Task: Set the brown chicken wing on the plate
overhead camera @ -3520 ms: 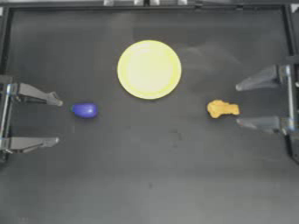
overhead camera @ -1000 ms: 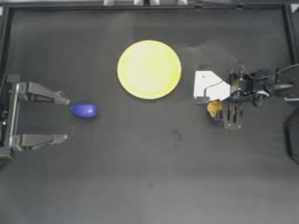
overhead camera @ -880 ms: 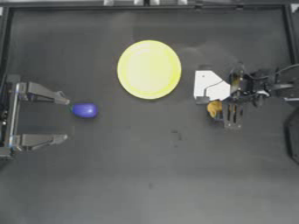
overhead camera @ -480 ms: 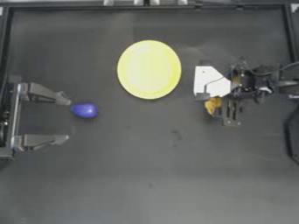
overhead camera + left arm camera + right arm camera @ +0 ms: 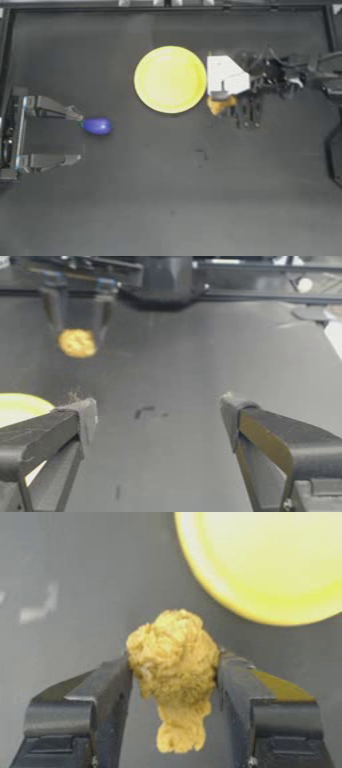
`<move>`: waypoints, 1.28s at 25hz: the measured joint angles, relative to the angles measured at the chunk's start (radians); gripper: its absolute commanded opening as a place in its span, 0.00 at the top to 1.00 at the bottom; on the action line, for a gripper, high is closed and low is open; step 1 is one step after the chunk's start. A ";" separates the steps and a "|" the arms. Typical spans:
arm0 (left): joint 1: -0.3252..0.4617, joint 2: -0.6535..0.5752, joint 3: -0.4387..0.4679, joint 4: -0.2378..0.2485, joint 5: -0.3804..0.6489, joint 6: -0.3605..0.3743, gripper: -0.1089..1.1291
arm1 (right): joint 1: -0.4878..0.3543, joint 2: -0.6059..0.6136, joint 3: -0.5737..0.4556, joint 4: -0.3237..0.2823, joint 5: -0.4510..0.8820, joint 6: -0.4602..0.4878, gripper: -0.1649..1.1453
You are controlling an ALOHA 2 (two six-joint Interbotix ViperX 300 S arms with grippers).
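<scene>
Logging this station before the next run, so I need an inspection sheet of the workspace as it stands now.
Surface: dark table, a few faint scuffs.
Job's things: brown chicken wing gripped between the right jaws, just right of the plate; nothing on the plate.
Clutter: small blue-purple object at left, beside the left end effector's upper jaw tip.
Grippers: right end effector shut on the wing, next to the plate's right rim; left end effector parked at the left edge, jaws open.
Cables: dark wires along the right arm.
Surroundings: raised frame round the table.
</scene>
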 measured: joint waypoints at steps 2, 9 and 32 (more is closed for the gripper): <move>0.000 0.005 0.000 0.000 0.000 0.000 0.09 | -0.018 0.043 -0.048 0.003 -0.003 -0.029 0.72; 0.000 0.015 0.000 0.000 0.000 0.000 0.09 | -0.060 0.224 -0.232 0.080 -0.003 -0.178 0.72; 0.003 0.017 0.000 0.000 0.000 0.000 0.09 | -0.124 0.551 -0.563 0.221 0.138 -0.379 0.70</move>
